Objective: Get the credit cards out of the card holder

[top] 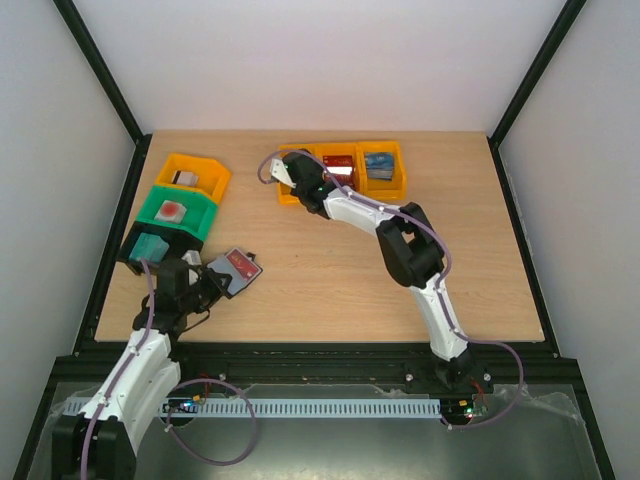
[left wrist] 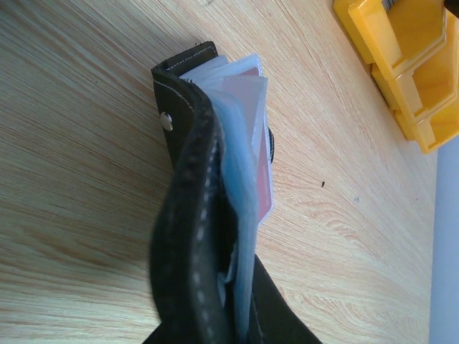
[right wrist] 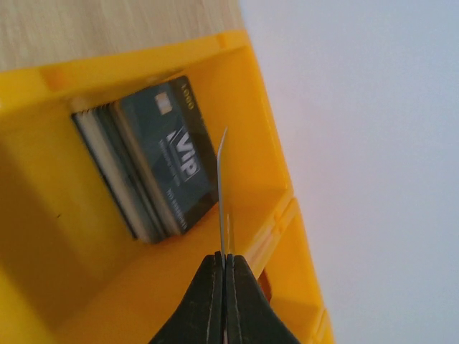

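- The small black leather-like card holder (left wrist: 188, 215), stitched in white, was seen edge-on in the left wrist view, raised off the wooden table (top: 330, 280) at the near left.
- A metal snap stud (left wrist: 166, 120) was seen on its cover, and clear plastic sleeves (left wrist: 240, 143) were fanned out of it.
- A red card (left wrist: 265, 197) was lodged among those sleeves.
- The left gripper (top: 213, 277) was closed on the near end of the card holder (top: 237, 269).
- A thin pale credit card (right wrist: 222, 183), seen edge-on, was pinched by its lower edge in the right gripper (right wrist: 223, 269), whose dark fingers (right wrist: 201, 308) were pressed together on it.
- That card was held upright inside a yellow plastic bin (right wrist: 43, 236), just beside a leaning stack of cards (right wrist: 115, 175).
- "VIP" could be read in pale letters on the dark front card (right wrist: 176, 158) of the stack; the smaller print was too blurred to read.
- In the top view, this bin (top: 286, 197) was the leftmost of three joined in a row at the far edge; a reddish stack (top: 338, 166) was held in the middle one and a bluish stack (top: 378, 165) in the right one.
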You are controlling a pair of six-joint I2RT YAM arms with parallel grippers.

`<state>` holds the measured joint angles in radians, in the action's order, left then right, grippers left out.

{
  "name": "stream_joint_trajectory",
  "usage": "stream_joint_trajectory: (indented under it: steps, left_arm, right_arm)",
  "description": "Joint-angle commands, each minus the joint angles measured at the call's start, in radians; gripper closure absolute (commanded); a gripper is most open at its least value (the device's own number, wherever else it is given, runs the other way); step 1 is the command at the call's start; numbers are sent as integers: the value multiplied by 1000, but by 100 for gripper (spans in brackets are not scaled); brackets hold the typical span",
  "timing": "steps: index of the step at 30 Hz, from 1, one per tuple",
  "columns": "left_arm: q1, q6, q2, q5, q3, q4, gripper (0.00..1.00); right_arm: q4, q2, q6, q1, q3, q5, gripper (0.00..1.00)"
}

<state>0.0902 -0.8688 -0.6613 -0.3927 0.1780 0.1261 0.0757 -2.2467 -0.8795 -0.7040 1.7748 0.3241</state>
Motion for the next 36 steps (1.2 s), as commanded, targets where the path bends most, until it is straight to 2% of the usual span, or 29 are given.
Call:
stream_joint_trajectory:
  steps: [1,8,14,24,27,36]
  left_arm:
    - [-7,-7,15,-17,-5,-16,98]
    - [-19,-1,19,-14,-6,-18,98]
    - [-23,-2,24,-9,-11,-30,98]
    - [-32,-6,35,-12,-20,-49,98]
    - [-35,-6,42,-11,-21,-49,98]
    - [-40,-9,48,-14,-23,-54,98]
  right_arm:
    - [-136,-71,-177,21,118,49,99]
    - [-122,-171,-223,50,207,26,99]
    - [-80,-200,-203,47,217,-97,98]
    - [-57,-229,-205,24,222,-132,98]
    - [-32,-232,-192,19,218,-124,98]
    - [-95,-285,-186,42,260,-56,99]
